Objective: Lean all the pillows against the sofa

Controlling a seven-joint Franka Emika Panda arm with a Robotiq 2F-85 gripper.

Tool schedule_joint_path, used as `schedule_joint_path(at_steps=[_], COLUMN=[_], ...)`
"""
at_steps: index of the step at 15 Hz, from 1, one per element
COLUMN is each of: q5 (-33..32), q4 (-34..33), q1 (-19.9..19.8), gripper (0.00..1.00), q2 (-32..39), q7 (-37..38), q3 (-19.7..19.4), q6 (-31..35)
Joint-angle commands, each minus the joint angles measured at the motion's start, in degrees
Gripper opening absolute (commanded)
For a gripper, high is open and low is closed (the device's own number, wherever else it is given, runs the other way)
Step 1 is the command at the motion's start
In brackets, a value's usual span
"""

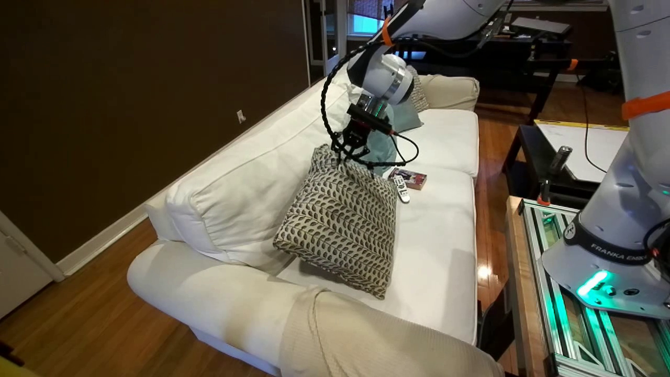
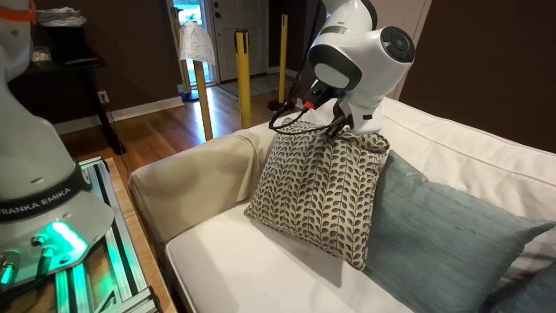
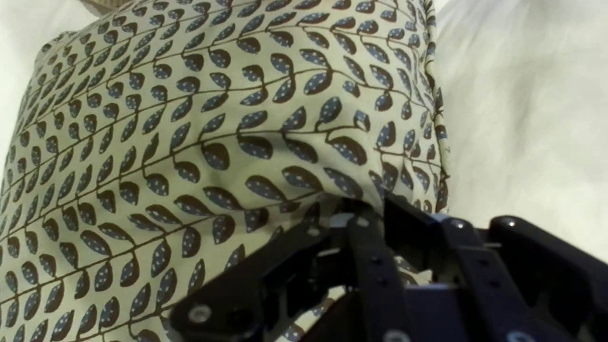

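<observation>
In an exterior view: a patterned pillow (image 2: 317, 191), cream with dark leaf sprigs, tilted above the white sofa (image 2: 226, 269), close to the ribbed armrest (image 2: 195, 187). Pinched firmly at its upper edge by the gripper (image 2: 332, 130) from above, with cloth puckered there. Lower edge at least partly clear of the sofa (hard to tell about every corner). Just behind, a near teal pillow (image 2: 434, 239), slanted against the back cushion (image 2: 460, 156).

In an exterior view: beyond the patterned pillow and the near teal pillow, a far teal pillow (image 1: 408, 116), then a grey textured pillow (image 1: 417, 95) by the far armrest (image 1: 451, 91). On the sofa, a white remote (image 1: 401, 189) beside, apparently, a small book (image 1: 412, 178).

In the wrist view: leaf print across most of the view, with a fold of it caught between fingers (image 3: 408, 214) clamped together.

Step in hand, at a guess: settling the patterned pillow, probably the last left to lean. Next, likely: lower its bottom edge onto the sofa, tip its top into the back cushion, and let go only once steady.
</observation>
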State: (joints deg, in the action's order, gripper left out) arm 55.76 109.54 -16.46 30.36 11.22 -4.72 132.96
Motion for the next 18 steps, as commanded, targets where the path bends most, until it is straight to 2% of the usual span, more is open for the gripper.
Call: schedule_joint_path(at_steps=[1,6,11,14,18], q5=[6.7,13.8,17.1,18.9,21.1], q4=[-0.9,0.3,1.5,1.1,-0.9], q1=[-0.2,-0.5,-1.0,-1.3,-1.9], gripper=[0.02,0.02,0.02,0.02,0.02], q2=[-0.2,-2.2,-4.5,-4.6,-1.4], q7=[-0.8,-1.1,-0.3,2.8,8.0], q3=[0.4,-0.2,-1.5,-2.5,-3.5], q6=[-1.3,-2.7,-6.9,-10.9,-17.0])
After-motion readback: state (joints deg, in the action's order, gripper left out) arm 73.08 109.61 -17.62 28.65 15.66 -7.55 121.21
